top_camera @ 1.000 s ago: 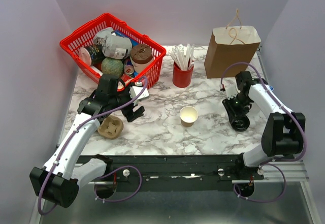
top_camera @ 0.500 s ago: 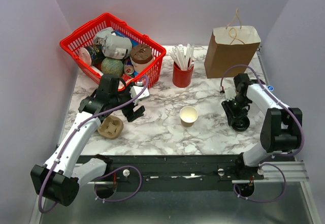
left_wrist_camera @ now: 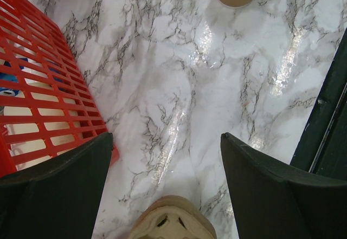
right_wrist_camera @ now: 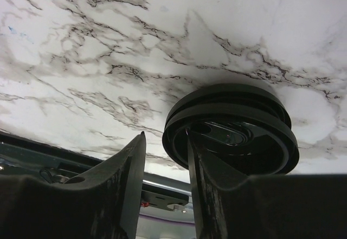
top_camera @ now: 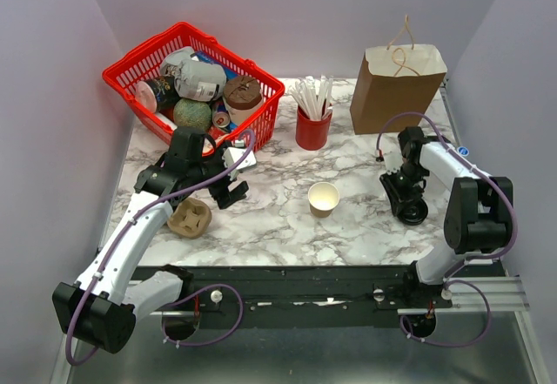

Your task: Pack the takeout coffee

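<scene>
Takeout coffee [top_camera: 159, 90], as far as can be told, stands upright near the middle of the table, outside the red basket [top_camera: 139, 50] at the table's far left corner. The left gripper [left_wrist_camera: 166, 139] hangs wide open and empty just beside the basket's front wall, over a pulp cup carrier [left_wrist_camera: 173, 223]. Near the right edge, the right gripper [right_wrist_camera: 165, 141] is narrowly parted and straddles the rim of the loose black lid [right_wrist_camera: 238, 125], with a gap showing at one finger.
</scene>
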{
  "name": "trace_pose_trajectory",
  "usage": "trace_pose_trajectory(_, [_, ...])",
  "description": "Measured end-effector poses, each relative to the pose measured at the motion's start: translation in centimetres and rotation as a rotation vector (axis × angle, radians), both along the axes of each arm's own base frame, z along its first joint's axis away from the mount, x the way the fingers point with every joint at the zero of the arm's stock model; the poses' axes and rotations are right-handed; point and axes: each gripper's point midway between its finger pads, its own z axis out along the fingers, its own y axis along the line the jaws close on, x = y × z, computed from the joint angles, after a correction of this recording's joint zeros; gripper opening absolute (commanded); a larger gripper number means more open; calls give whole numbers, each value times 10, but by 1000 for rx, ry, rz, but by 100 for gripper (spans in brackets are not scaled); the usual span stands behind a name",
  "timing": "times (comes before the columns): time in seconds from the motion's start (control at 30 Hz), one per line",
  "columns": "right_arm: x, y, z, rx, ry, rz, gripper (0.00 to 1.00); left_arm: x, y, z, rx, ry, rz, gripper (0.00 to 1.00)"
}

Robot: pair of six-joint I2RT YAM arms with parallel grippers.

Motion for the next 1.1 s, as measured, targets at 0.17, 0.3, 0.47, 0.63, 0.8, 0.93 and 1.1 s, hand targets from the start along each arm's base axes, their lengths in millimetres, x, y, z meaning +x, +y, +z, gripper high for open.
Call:
trace_pose_trajectory(0.17, [2,0,0,-3,-5,0,38,0,0,0,0,0,1,89])
trace_pose_trajectory(0.3, [3,-1,-1,-4,-5,0,36,0,0,0,0,0,1,89])
trace_pose_trajectory(0.47, [6,-1,-2,-5,-2,1,31,0,0,0,0,1,3,89])
trace_pose_trajectory(0.63, [7,-1,-3,-5,1,1,30,0,0,0,0,1,4,89])
trace_pose_trajectory(0.8, [9,-1,-3,-5,-2,1,33,0,0,0,1,1,5,89])
trace_pose_trajectory(0.93, [9,-1,-3,-5,-1,1,33,0,0,0,1,1,4,89])
trace_pose_trajectory(1.1, [9,-1,-3,-6,-1,1,34,0,0,0,0,1,5,89])
